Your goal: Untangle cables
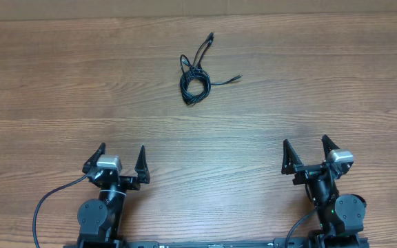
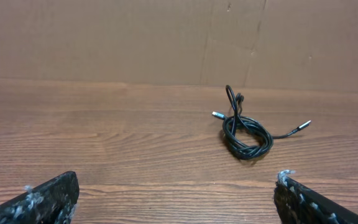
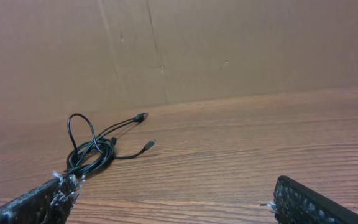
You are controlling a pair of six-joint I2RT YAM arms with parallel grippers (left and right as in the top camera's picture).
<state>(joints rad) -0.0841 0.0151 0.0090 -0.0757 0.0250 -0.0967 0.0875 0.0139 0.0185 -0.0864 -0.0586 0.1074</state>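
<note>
The cables (image 1: 194, 84) lie in a small tangled coil on the wooden counter (image 1: 47, 83), at about 12 o'clock from its middle. One plug tail reaches toward 1 o'clock and another toward 3 o'clock. Well apart from the coil, the left gripper (image 1: 122, 153) sits at 7 o'clock and the right gripper (image 1: 306, 146) at 5 o'clock. Both have their jaws spread wide and hold nothing.
</note>
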